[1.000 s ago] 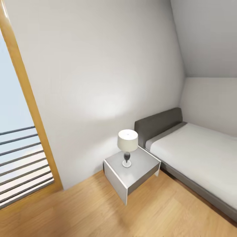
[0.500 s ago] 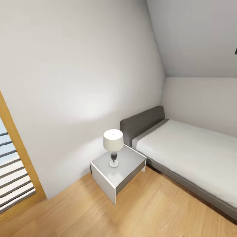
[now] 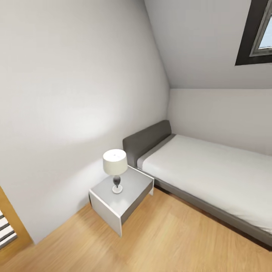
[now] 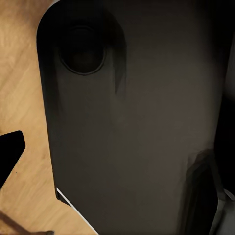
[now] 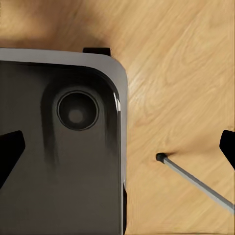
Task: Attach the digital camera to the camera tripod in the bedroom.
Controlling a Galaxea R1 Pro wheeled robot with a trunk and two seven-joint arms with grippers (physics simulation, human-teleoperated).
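Head view, far left: a sliver of wood door frame [image 3: 11,226] with slatted railing behind it, then a long stretch of bare white wall [image 3: 68,94]. Nothing hangs on it.

Next, the grey nightstand [image 3: 109,206], tucked into the corner between wall and bed, the sensible spot for a bedside light. On its top stands a white-shaded lamp [image 3: 115,166], upright, and nothing else that I can make out. The nightstand's front is a closed grey drawer panel; what sits inside is hidden.

Moving right: the low grey bed [image 3: 211,177], headboard against the left wall, long side along the back wall under the sloped ceiling. The mattress is covered with white bedding. Top right, a corner of the dark-framed skylight [image 3: 255,34].

So this is the bedroom [image 3: 170,234], and the robot appears to be on its way, scanning. No digital camera on the nightstand, bed or floor here.

Left wrist view: a dark robot body panel over wood floor, one black fingertip at the edge. How far the left pincer [image 4: 9,155] stands open I cannot tell, and nothing shows in its hold.

Right wrist view: black tips at both edges, so the right pincer [image 5: 117,152] stands wide, empty. Between them, on the floor, a thin silver rod with a black foot [image 5: 191,181], likely a tripod leg, so the tripod seems close by.
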